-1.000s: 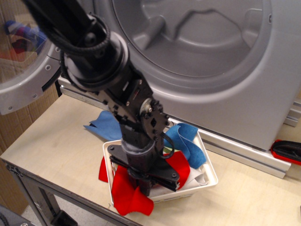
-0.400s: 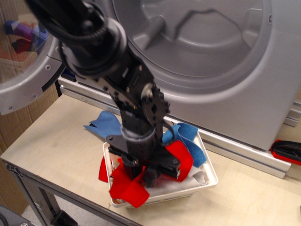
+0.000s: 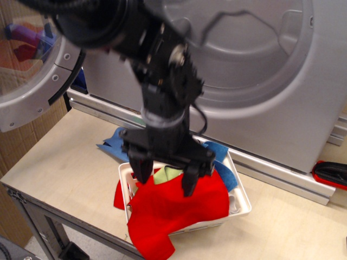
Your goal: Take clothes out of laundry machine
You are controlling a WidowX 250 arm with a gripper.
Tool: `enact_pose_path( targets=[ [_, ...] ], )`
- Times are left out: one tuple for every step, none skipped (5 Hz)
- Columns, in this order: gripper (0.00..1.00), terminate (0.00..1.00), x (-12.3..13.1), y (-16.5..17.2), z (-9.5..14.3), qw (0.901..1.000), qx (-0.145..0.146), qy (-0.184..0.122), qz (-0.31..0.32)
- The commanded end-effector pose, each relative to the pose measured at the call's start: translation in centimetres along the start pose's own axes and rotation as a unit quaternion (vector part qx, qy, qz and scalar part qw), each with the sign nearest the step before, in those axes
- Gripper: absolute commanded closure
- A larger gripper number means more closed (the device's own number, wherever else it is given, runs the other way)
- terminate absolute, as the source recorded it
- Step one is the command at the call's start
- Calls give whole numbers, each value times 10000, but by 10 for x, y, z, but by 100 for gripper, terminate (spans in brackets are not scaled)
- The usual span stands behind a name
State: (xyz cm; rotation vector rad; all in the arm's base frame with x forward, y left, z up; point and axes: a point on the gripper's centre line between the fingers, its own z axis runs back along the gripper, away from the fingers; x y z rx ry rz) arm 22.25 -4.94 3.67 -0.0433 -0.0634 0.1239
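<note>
A large red cloth lies spread over the white basket and hangs over its front rim. A second bit of red shows at the basket's left side. My gripper hangs just above the cloth, open, with its two dark fingers spread and nothing between them. The silver-grey laundry machine stands behind. Its drum looks empty, and the round glass door is swung open at the left.
Blue cloths lie beside and in the basket, and a lime-green cloth shows under the gripper. A red and black object lies at the right edge. The wooden table's front edge is close to the basket.
The gripper has risen from the basket and opened. The bunched red cloth it held is let go and now lies spread over the basket.
</note>
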Motion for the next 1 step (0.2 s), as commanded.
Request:
enact_pose_path(
  targets=[
    [0, 100, 16, -8, 23, 9998, -66, -198, -24]
  ],
)
